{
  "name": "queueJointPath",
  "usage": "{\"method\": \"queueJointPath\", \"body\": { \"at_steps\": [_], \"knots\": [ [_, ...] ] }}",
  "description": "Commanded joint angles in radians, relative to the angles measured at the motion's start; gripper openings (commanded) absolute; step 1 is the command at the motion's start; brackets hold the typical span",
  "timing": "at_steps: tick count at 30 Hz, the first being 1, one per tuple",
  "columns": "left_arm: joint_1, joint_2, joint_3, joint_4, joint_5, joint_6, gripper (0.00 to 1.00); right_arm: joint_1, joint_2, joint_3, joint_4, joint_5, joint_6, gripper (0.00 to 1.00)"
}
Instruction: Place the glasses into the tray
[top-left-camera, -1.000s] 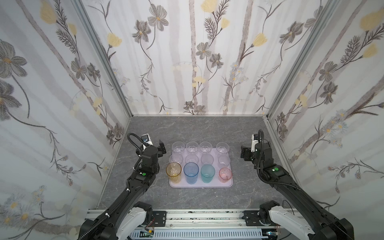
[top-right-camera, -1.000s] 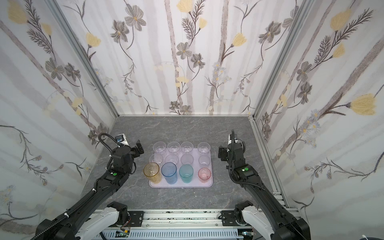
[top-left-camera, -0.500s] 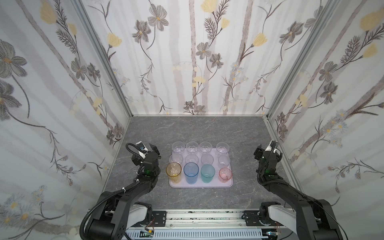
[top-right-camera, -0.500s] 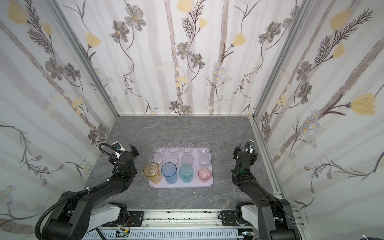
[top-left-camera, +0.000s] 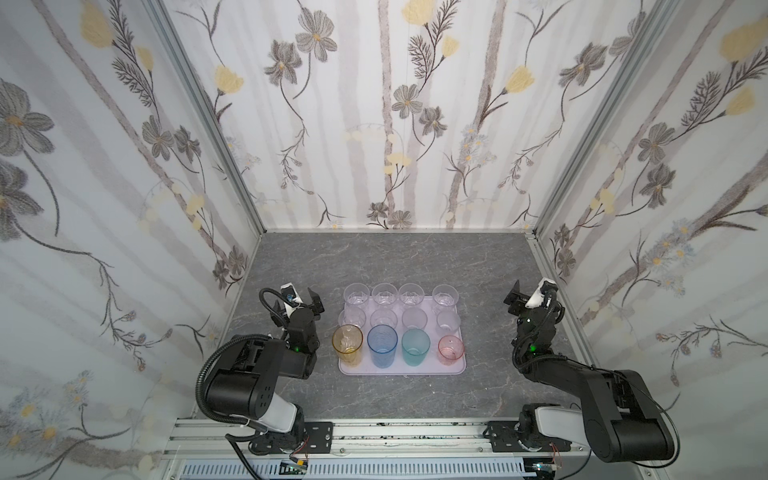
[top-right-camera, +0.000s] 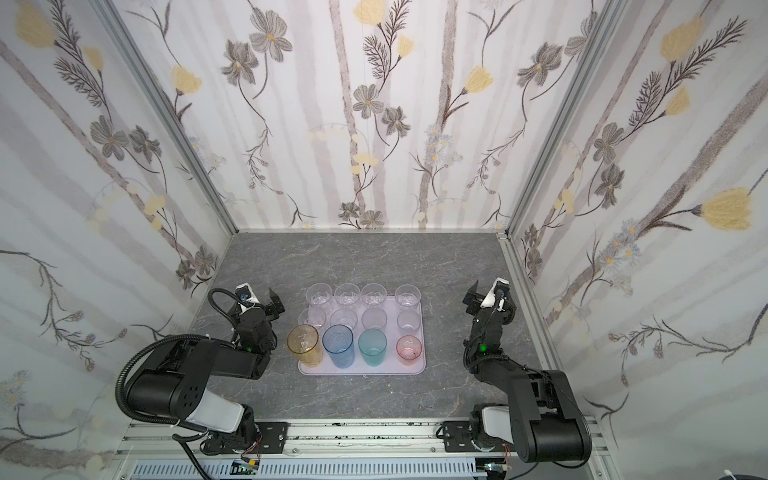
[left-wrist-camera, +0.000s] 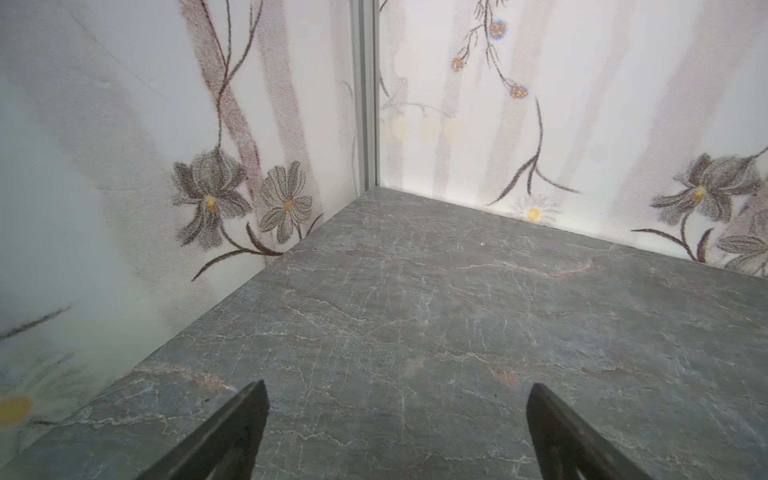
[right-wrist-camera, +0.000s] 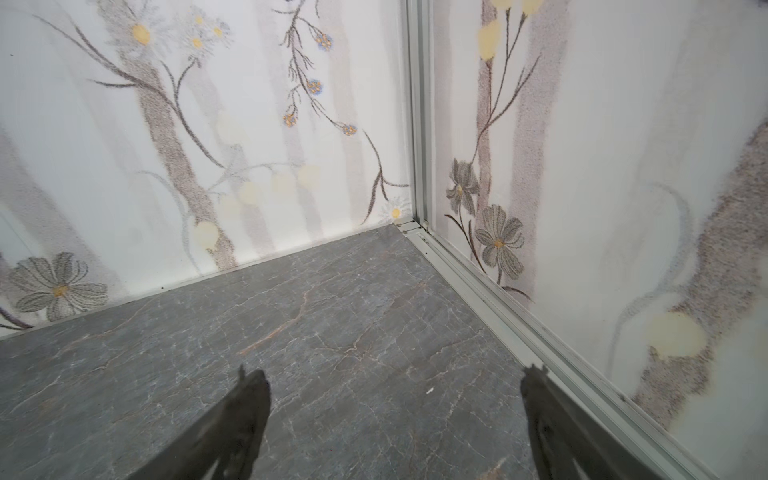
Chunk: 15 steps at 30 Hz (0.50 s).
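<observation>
Across the grey table (top-left-camera: 374, 266), which fills the lower middle of both top views, we find no glass standing loose. We judge the job done, so the danger now lies in undoing it.

Our left arm (top-left-camera: 249, 374) lies folded at lower left and our right arm (top-left-camera: 582, 374) at lower right, each beside the tray (top-left-camera: 399, 371) and touching nothing on it. That lilac tray sits at lower centre and carries all twelve glasses (top-left-camera: 413, 318) in three rows.

Nearest the bottom edge stand the amber glass (top-left-camera: 347, 338), the blue glass (top-left-camera: 382, 338), the teal glass (top-left-camera: 415, 340) and the shorter pink glass (top-left-camera: 451, 347). The clear glasses (top-left-camera: 384, 295) fill the two rows above.

Amber worries us most. It stands hard against the tray's left rim, just beside the left arm's wrist. A careless swing there could topple it into blue, and so along the packed row.

Smallest of all, the left fingers (left-wrist-camera: 232, 432) and the right fingers (right-wrist-camera: 241, 415) both gape fully apart, holding nothing and aimed at bare corners. A sweep of either spread pair over the tray could clip a rim.
</observation>
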Motion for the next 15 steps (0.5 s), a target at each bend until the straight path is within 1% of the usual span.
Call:
{"method": "queueJointPath", "body": {
  "at_steps": [1,3,4,5,6,7,9,13,15],
  "knots": [
    [0.002,0.006,-0.003,0.122,0.035,0.026,1.0,-0.005,0.01,-0.002,0.09,-0.086,-0.032,1.0],
    [0.01,0.008,0.004,0.112,0.05,0.022,1.0,-0.013,0.034,-0.016,0.117,-0.119,-0.034,1.0],
    [0.021,0.008,0.015,0.082,0.069,0.01,1.0,-0.012,0.072,-0.059,0.271,-0.118,-0.044,1.0],
    [0.034,0.006,0.028,0.05,0.091,-0.004,1.0,-0.012,0.073,-0.079,0.302,-0.105,-0.04,1.0],
    [0.05,0.007,0.04,0.029,0.118,-0.016,1.0,-0.014,0.044,-0.063,0.216,-0.103,-0.03,1.0],
    [0.059,0.009,0.051,0.006,0.135,-0.023,1.0,-0.015,0.038,-0.05,0.18,-0.1,-0.029,1.0],
    [0.064,0.012,0.061,-0.01,0.145,-0.025,1.0,-0.013,0.068,-0.069,0.277,-0.104,-0.039,1.0],
    [0.074,0.012,0.065,-0.02,0.163,-0.034,1.0,-0.013,0.055,-0.06,0.233,-0.099,-0.035,1.0],
    [0.087,0.007,0.054,-0.016,0.211,-0.041,1.0,-0.013,0.058,-0.062,0.243,-0.102,-0.034,1.0]
  ]
}}
